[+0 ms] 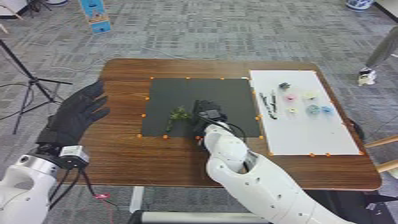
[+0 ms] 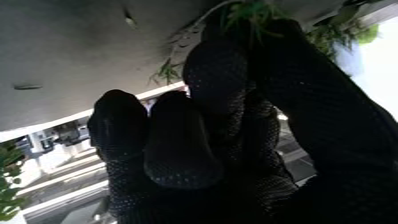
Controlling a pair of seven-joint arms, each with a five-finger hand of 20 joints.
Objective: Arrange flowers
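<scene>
Flowers [image 1: 290,97] on the white sheet [image 1: 303,134], right side of the table [image 1: 113,145].
Head view: five small blooms, pink, cream, yellow, teal and blue, lie right of two dark stems [image 1: 273,102]; one leafy green sprig [image 1: 179,114] is on the black mat [image 1: 233,90], left of the right hand [image 1: 207,111]; the left hand [image 1: 78,107] has straight, empty fingers. Right wrist view: the right hand [image 2: 218,145] is beside the sprig.
</scene>
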